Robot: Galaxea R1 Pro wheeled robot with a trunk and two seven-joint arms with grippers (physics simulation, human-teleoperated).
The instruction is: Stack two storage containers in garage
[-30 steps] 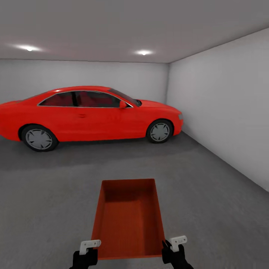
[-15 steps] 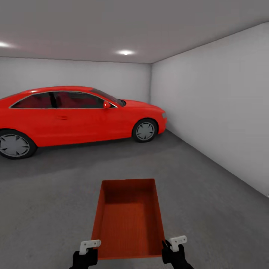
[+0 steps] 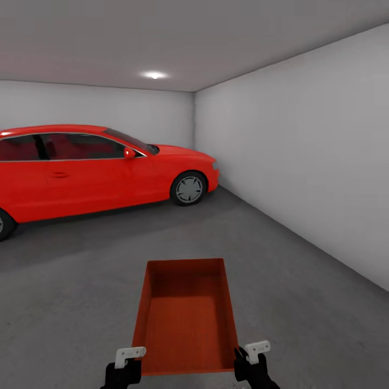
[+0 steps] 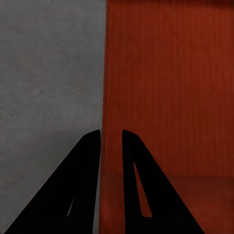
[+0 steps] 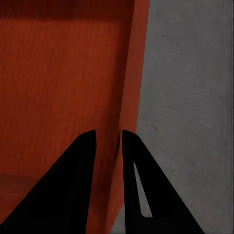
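From the head view, the robot stands in the garage carrying one storage container [image 3: 185,319] out in front of it, above the floor [image 3: 302,302], open side up and empty. The left gripper [image 3: 123,361] and right gripper [image 3: 252,354] sit at the two near corners of the bin. A red car [image 3: 92,167] is parked well ahead to the left, and a pale grey wall [image 3: 302,156] runs along the right. Only this one bin is in sight here.

In the left wrist view, the left gripper [image 4: 111,141] has its two dark fingers [image 4: 87,165] close together astride the container's [image 4: 170,97] thin side wall, one outside and one inside, pinching it. The concrete lies below.

In the right wrist view, the right gripper [image 5: 108,141] looks clamped the same way on the opposite wall of the container [image 5: 63,97], though the rim between the fingers is hard to make out.

To set it down well, I'd lower both arms evenly, keep the bin level, pick open concrete away from the car and wall, and release only once the base rests flat.

No brand, label or writing can be read anywhere.
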